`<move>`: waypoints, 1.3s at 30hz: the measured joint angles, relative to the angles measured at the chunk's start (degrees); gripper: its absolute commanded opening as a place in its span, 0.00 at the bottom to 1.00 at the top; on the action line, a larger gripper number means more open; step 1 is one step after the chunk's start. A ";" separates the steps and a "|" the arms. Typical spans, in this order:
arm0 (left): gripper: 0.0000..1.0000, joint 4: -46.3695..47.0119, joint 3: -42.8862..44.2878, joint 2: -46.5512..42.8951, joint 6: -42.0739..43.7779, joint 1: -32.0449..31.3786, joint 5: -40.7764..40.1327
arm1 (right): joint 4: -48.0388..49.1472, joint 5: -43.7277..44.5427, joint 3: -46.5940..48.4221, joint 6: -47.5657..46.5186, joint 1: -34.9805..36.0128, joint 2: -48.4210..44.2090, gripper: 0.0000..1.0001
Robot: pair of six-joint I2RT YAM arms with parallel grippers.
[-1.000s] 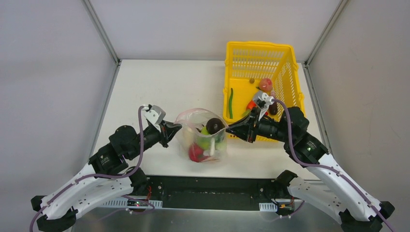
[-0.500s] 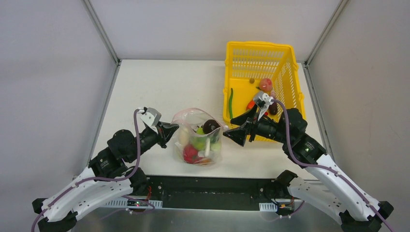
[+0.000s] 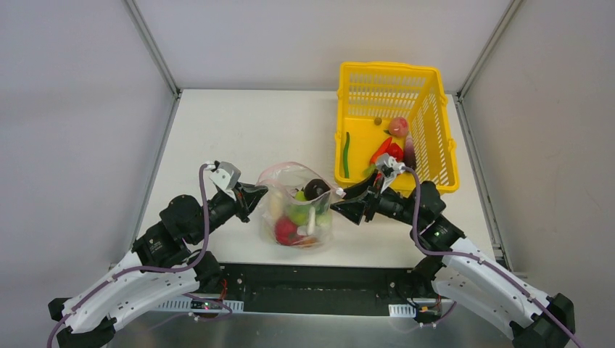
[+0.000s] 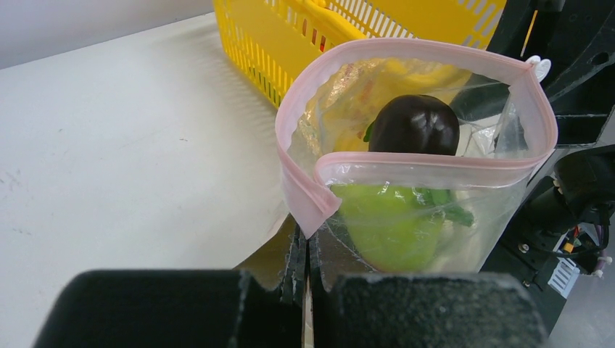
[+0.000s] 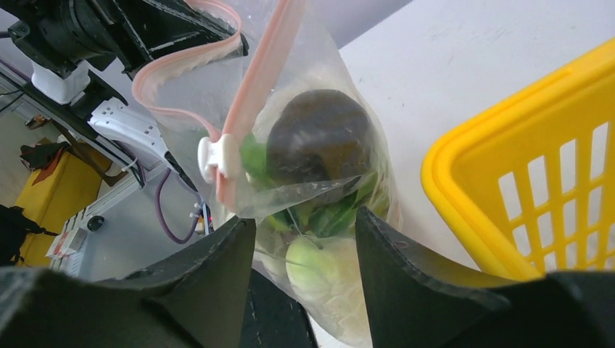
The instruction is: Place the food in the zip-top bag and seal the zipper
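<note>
The zip-top bag point(image 3: 284, 178) stands on the table with its mouth open, holding a dark round piece point(image 3: 315, 189), green pieces point(image 3: 297, 214) and a red piece point(image 3: 284, 230). My left gripper point(image 3: 259, 194) is shut on the bag's left edge, just below the pink zipper point(image 4: 413, 161); the left wrist view shows its jaws point(image 4: 306, 254) closed on the clear plastic. My right gripper point(image 3: 347, 205) is open at the bag's right side, its fingers point(image 5: 217, 268) standing either side of the bag's upper edge without pinching it. A white slider point(image 5: 216, 156) sits on the zipper point(image 5: 254, 94).
The yellow slotted basket point(image 3: 428, 109) stands at the back right, close behind my right gripper. It holds a red pepper point(image 3: 388, 150), a long green piece point(image 3: 347, 154), a pink-red round piece point(image 3: 398, 127) and a small brown one point(image 3: 377, 121). The table's near edge point(image 3: 362, 255) lies just below the bag.
My right gripper opened and let go of the bag's right edge, then moved down a little, uncovering the red pepper in the basket. The bag settled slightly left and lower.
</note>
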 measured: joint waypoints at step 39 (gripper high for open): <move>0.00 -1.18 0.02 -1.36 0.02 0.00 -0.79 | 18.53 0.90 -5.84 2.21 0.00 0.07 0.00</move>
